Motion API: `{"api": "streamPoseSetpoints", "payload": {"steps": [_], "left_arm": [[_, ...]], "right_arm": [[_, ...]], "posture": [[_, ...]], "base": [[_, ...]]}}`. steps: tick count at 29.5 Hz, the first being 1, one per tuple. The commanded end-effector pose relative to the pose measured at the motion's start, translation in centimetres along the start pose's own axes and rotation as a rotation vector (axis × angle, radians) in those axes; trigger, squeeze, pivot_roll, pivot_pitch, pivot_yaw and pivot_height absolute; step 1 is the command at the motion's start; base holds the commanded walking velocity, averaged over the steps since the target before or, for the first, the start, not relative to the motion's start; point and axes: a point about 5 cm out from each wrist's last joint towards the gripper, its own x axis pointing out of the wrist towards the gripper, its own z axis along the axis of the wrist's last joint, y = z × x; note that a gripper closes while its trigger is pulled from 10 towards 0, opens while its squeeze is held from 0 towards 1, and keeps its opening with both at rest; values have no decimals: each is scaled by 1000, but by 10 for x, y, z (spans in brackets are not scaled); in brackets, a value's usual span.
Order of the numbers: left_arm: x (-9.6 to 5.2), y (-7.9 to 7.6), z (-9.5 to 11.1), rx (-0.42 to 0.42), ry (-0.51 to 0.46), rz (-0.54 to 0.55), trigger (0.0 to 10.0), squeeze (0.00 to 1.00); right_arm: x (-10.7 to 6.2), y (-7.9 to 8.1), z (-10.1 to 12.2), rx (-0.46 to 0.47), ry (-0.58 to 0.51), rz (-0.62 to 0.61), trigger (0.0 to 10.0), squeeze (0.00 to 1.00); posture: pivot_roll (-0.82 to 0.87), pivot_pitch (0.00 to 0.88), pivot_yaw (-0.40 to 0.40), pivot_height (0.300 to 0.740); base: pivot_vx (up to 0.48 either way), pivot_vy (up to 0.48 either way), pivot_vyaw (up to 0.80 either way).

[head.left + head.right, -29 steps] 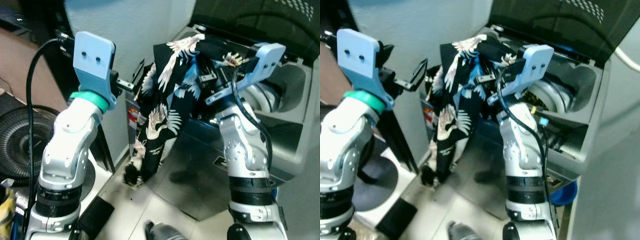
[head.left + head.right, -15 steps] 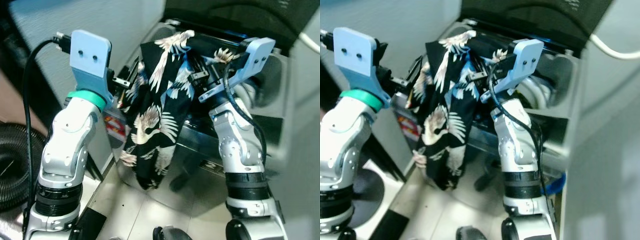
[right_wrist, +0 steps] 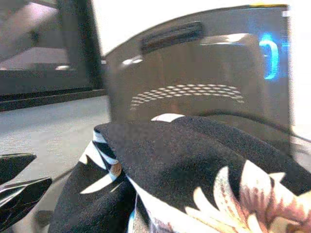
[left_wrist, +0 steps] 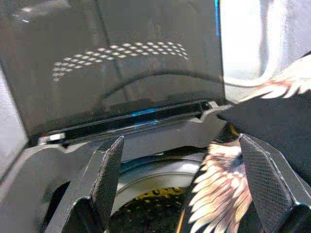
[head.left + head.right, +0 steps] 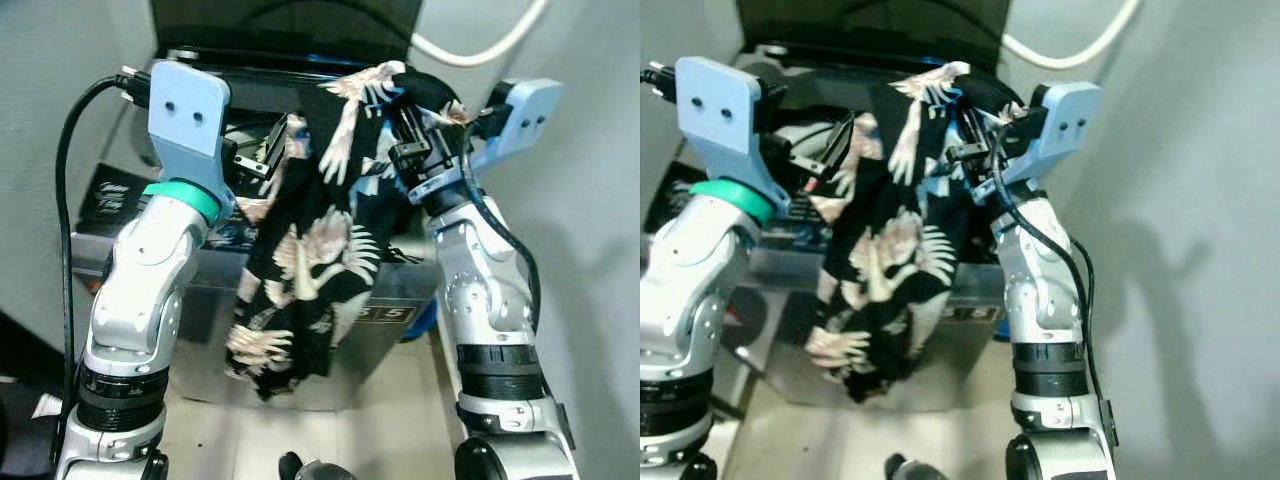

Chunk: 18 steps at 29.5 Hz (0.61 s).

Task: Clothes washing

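Washer (image 5: pixel 130 190) now squarely ahead; right jaws (image 5: pixel 415 150) still clamp shirt (image 5: pixel 310 260); left jaws (image 4: pixel 184 184) apart, empty.

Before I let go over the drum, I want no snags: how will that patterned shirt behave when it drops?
Probably floppy: the shirt hangs in folds from the right claw, its hem far down the washer's front. It likely slumps rather than falls straight. Much cloth hangs outside the rim, so it may drape there; the open left claw could help.
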Motion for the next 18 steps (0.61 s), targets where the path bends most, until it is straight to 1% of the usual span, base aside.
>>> {"api": "streamPoseSetpoints", "payload": {"steps": [1, 18], "left_arm": [[0, -1, -1, -8, 6, 1, 10000, 0], [0, -1, -2, -8, 5, -3, 10000, 0]], "right_arm": [[2, -3, 3, 10, -20, -16, 10000, 0], [2, -4, 2, 1, -18, -20, 10000, 0]], "posture": [[88, 35, 2, 740], [87, 29, 1, 740]], "base": [[0, 480, 0], [0, 480, 0]]}}
